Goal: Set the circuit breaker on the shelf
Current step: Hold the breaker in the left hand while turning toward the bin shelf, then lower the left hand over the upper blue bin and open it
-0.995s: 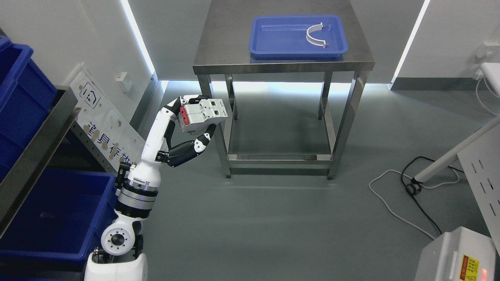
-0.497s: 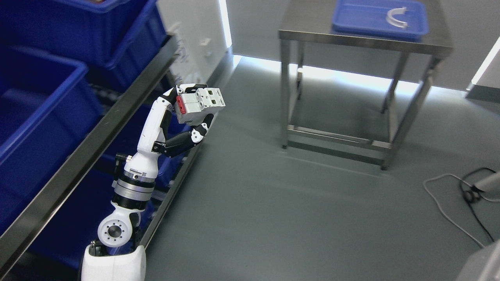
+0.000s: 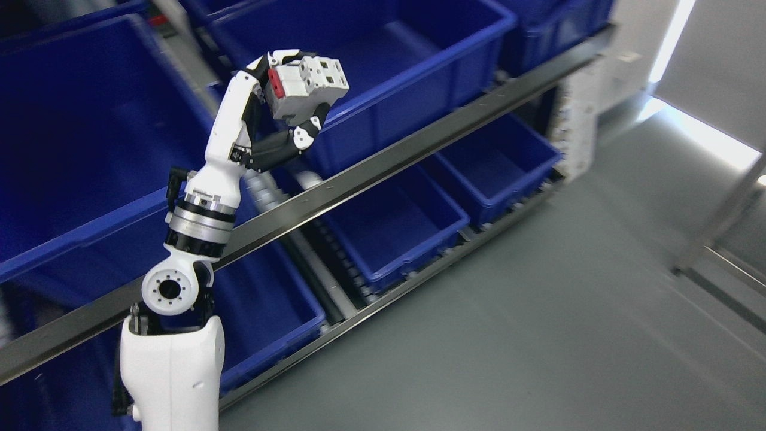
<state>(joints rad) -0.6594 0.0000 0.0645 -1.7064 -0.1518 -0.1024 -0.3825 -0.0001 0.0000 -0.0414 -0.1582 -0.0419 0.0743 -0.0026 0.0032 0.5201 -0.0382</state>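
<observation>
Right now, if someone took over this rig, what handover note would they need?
Left robot hand: shut on the circuit breaker, held raised in front of the upper blue bin on the shelf.
Right robot hand: not in view.
Done: breaker picked up and brought to the shelf, which now fills the left and upper part of the view.
Left: reach over a bin or shelf level, set the breaker down, open the fingers and withdraw. Lower blue bins also sit below the shelf rail; the pictures do not show which spot is meant.
</observation>
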